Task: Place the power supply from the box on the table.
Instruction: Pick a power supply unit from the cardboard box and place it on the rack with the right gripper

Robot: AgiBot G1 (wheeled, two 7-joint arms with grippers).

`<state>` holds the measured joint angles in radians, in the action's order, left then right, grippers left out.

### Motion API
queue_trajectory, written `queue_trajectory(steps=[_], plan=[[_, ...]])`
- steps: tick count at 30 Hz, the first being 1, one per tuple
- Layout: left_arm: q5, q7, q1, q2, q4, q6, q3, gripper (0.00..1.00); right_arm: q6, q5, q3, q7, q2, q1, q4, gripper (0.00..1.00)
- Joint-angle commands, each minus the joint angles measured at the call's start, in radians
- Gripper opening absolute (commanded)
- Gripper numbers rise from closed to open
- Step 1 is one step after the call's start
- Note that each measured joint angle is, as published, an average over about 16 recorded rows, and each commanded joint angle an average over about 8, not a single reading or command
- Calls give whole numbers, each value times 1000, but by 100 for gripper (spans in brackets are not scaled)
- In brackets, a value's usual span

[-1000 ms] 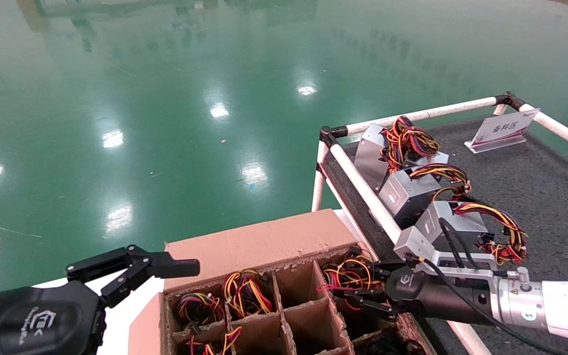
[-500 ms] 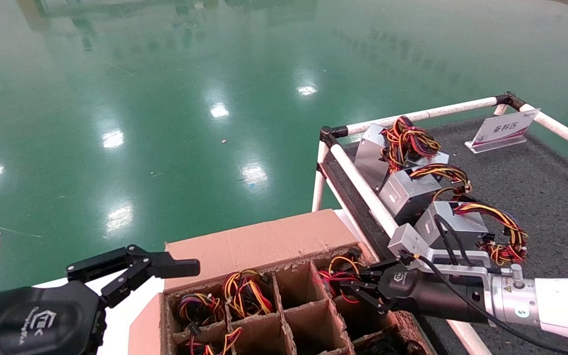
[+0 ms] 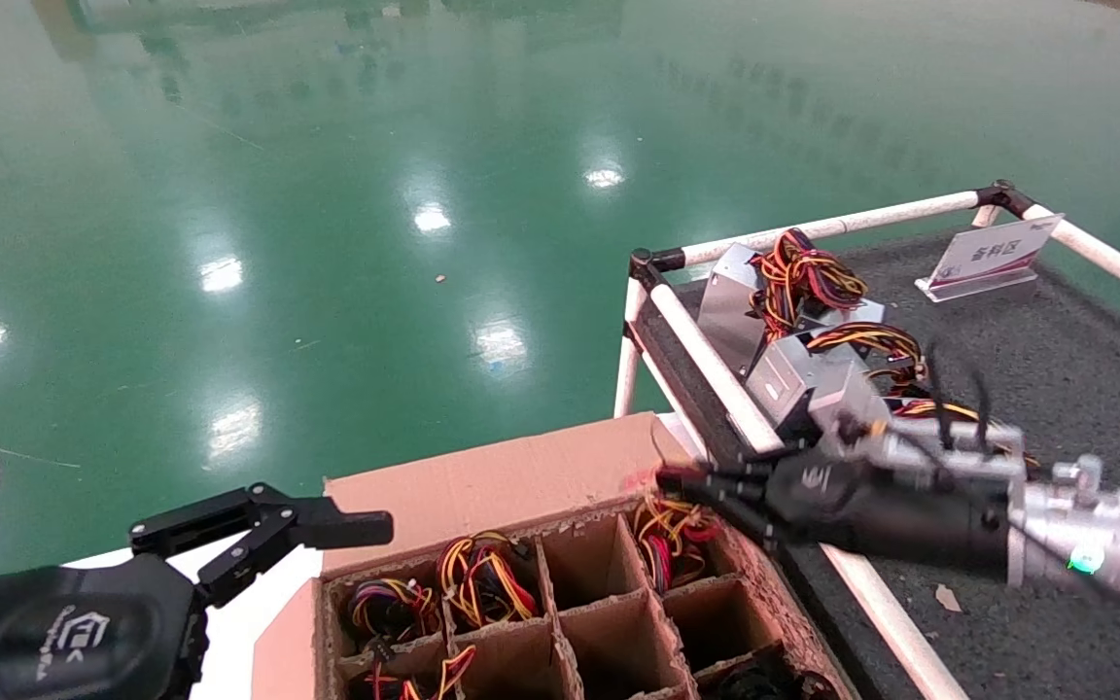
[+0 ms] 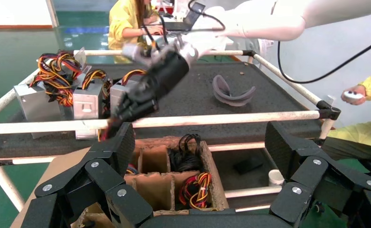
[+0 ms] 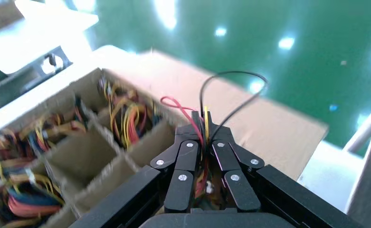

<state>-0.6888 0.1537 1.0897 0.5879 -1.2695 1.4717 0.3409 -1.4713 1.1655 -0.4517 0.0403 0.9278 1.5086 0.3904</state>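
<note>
The box point(image 3: 511, 476) is a brown carton with a grid of cardboard cells, low in the head view. In its far right cell lies the power supply's loose tangle of wires point(image 3: 674, 537); its metal case is hidden. My right gripper point(image 3: 684, 482) hovers over that cell's rim, shut on a few red, yellow and black wires point(image 5: 198, 135) that run up between its fingers. The right gripper point(image 5: 202, 119) points over the box flap. The dark grey table point(image 3: 1085, 389) lies to the right behind a white rail. My left gripper point(image 3: 327, 530) is parked open at the lower left, holding nothing.
Three silver units with tied wire bundles point(image 3: 803, 374) stand along the table's left rail point(image 3: 716, 374), close behind my right arm. A white sign point(image 3: 993, 255) sits at the table's far side. Other cells point(image 3: 477, 574) hold wire bundles. A grey curved piece point(image 4: 233, 92) lies on the table.
My right gripper has shut on the wires and risen from inside the far right cell to its rim, drawing the tangle upward. The left arm has not moved.
</note>
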Motion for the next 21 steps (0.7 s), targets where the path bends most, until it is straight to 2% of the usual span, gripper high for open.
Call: queue_trajectory(steps=[1,12,21], plan=[[0,0,0,0,0,0,0,100,-14,-17,10,-13,-8,12,6,0],[0,0,0,0,0,0,0,100,-37,-109,75,-175,-95,117,165,0],[0,0,0,0,0,0,0,100,49,-162,138,-339,-194,205,337,0]])
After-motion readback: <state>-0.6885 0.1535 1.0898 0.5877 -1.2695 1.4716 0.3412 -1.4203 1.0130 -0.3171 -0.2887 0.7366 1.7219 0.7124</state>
